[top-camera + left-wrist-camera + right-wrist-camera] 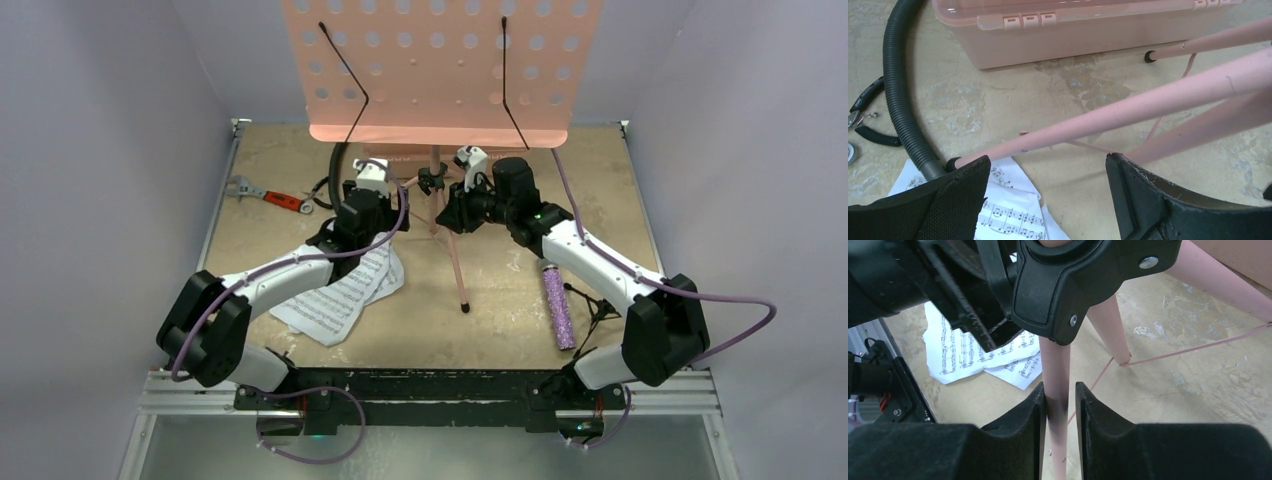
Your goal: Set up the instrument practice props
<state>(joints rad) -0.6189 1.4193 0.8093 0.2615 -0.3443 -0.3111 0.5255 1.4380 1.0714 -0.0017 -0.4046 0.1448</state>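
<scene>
A red-handled wrench (268, 195) lies at the far left of the table (500, 270). The left wrist view shows black-handled pliers (868, 115) beside a black ribbed hose (898, 100) that curves down to the white sheet-music pages (340, 295), which lie crumpled on the table under the left arm.

The left gripper (1047, 165) hovers over the pages' edge with its jaws wide apart and nothing between them. One pink leg of the stand crosses just ahead of them, and the pink translucent box (1073, 30) sits beyond.

The pink music stand (440, 60) stands upright at the far middle of the table, its tripod legs spread. The right gripper (1059, 400) is closing its jaws on the stand's near leg, just below the black hub (1068, 285).

Further right, the purple glittery microphone (557, 310) lies flat beside the right arm, grey head pointing away. The small black tripod mic stand (598, 305) lies just to its right.
</scene>
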